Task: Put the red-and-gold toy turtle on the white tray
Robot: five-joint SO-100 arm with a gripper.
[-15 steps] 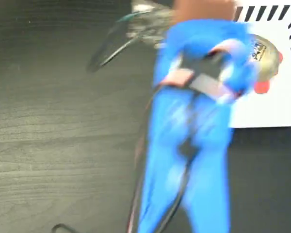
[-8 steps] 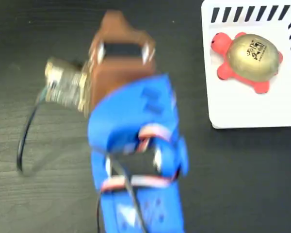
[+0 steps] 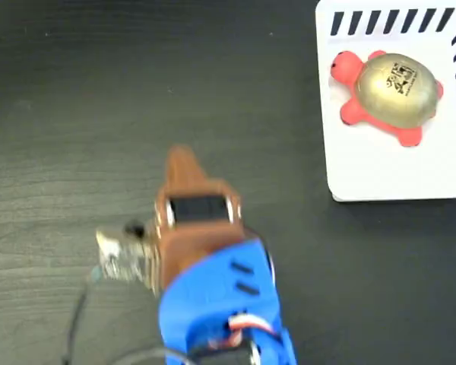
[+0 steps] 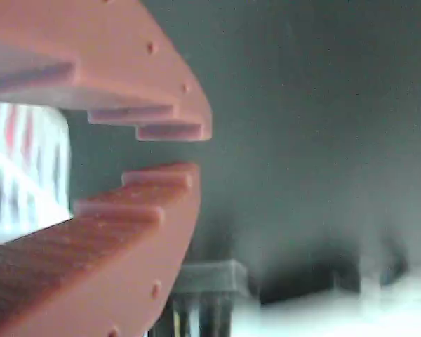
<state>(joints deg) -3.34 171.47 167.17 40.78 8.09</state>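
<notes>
We see the red-and-gold toy turtle [image 3: 387, 95] lying flat on the white tray [image 3: 380, 175], shell up, head toward the left in the fixed view, w/ all of its legs inside the tray's edge and clear of the striped border. Nothing touches it. So we judge the placing itself done; what's left is the retreat.

Our claw [image 3: 184, 163] sits well apart from the tray, over bare dark surface [image 3: 76, 114], lower-left of it in the fixed view. In the wrist view the claw [image 4: 170, 151] holds nothing: the two stepped brown fingers [image 4: 91, 232] nearly meet at the tips, w/ only a thin gap between them, so we read it as clenched on nothing, or close to it. The white striped blur at the left edge of that view may be the tray, but it's too smeared to say.

To finish well, we'd keep the arm [image 3: 220, 319] low-risk: pull away from the tray side, not across it, so no link or cable clips the tray corner and shifts the turtle. The turtle looks soft and squat, so it shouldn't roll by itself. No need to re-grip; any further contact only risks nudging it off.
</notes>
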